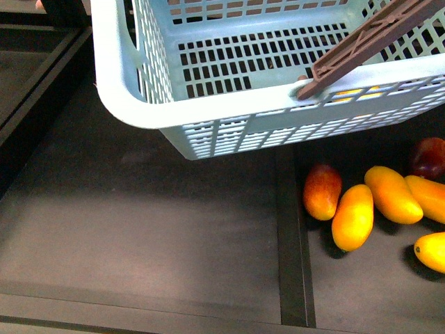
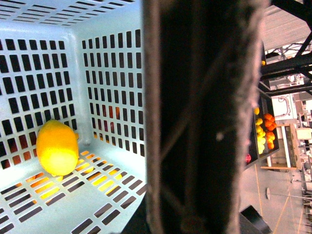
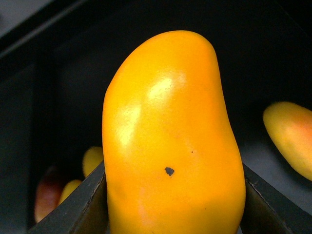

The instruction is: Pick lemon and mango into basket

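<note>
right hand holds mango by its sides | looks smooth, slippery: squeeze softly | left hand: cannot tell

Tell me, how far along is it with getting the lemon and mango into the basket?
About halfway. Done: the lemon lies on the floor of the basket. In hand: the right gripper is shut on the mango, with other fruit behind it. Left: that mango is not in the basket yet, so it has to be carried over and let go inside.
</note>
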You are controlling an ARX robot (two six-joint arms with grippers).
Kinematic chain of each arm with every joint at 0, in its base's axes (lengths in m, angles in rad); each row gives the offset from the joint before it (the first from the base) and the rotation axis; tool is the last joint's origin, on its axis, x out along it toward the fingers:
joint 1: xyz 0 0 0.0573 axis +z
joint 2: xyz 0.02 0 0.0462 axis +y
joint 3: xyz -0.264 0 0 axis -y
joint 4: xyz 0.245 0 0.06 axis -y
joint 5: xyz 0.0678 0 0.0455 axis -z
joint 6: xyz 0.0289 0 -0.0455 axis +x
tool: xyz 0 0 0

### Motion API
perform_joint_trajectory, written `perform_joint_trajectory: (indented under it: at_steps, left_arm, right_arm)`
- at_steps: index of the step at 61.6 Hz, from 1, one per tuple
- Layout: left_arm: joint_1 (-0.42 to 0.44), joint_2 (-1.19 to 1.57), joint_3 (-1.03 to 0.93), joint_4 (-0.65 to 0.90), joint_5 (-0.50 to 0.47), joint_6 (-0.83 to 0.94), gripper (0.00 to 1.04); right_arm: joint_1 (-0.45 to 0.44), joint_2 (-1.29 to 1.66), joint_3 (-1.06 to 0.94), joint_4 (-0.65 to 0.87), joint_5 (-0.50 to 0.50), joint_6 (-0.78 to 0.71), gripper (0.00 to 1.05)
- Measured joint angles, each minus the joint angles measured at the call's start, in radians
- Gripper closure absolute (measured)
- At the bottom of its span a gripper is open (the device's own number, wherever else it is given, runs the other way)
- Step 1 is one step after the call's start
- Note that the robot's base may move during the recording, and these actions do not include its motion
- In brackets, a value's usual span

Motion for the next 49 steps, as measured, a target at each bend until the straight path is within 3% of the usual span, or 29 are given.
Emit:
perform_joint_trajectory:
  at_steps: [5,10,19,35,49]
  left_arm:
    - [0.0,0.0,0.0,0.0,-0.001,0.0,1.01]
    - [0.0,0.0,0.0,0.0,0.0,0.0,1.01]
    - [0.0,0.0,0.0,0.0,0.0,0.0,1.01]
    - [0.0,0.0,0.0,0.0,0.0,0.0,1.01]
    - [0.0,0.0,0.0,0.0,0.0,0.0,1.01]
  right_arm:
    - [0.037,-0.157,-0.023,-0.043,-0.021,0.032,0.46]
    - [0.137,-0.352,-0.026,-0.092,0.002,0.076,0.46]
    - [0.377,-0.489,-0.002,-0.121,0.155,0.105,0.46]
    - [0.744,-0.384,0.108,-0.082,0.422,0.07,0.46]
    - [0.874,-0.252,0.201,-0.113,0.571,0.03,0.43]
